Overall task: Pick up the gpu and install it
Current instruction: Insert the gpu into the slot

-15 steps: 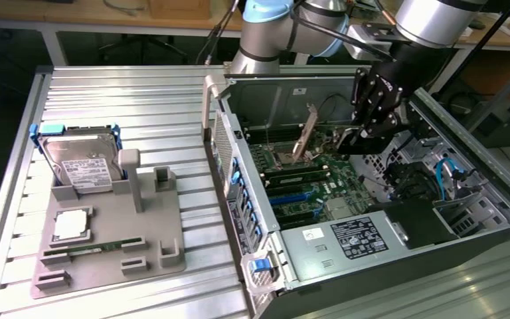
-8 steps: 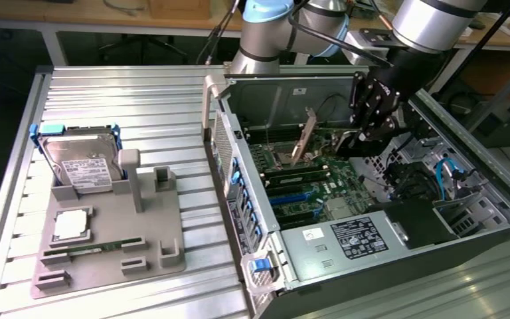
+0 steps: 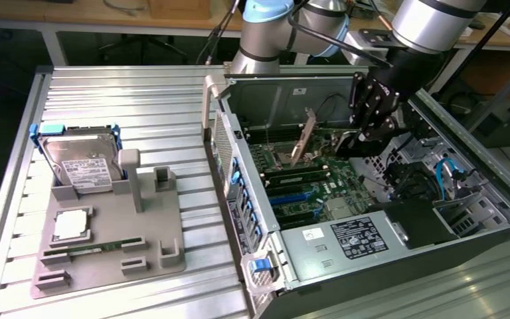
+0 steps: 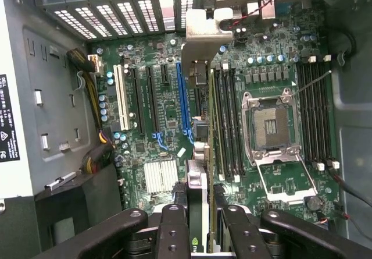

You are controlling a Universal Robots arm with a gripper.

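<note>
One open computer case point(image 3: 277, 93) sits on the slatted worktop point(image 3: 113, 93), with one motherboard point(image 4: 168, 107) inside. Beside it, one grey tray point(image 3: 162, 226) carries one hard drive point(image 3: 82, 163), its white label unreadable, and one memory stick point(image 3: 91, 247). The single gpu point(image 4: 197, 84) hangs edge-on over the motherboard, with the tool point(image 4: 203, 215) clamped on it.

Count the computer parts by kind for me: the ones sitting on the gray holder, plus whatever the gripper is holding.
Hard drive: 1
Processor chip: 1
Memory stick: 1
gpu, held by the gripper: 1
Total: 4
</note>
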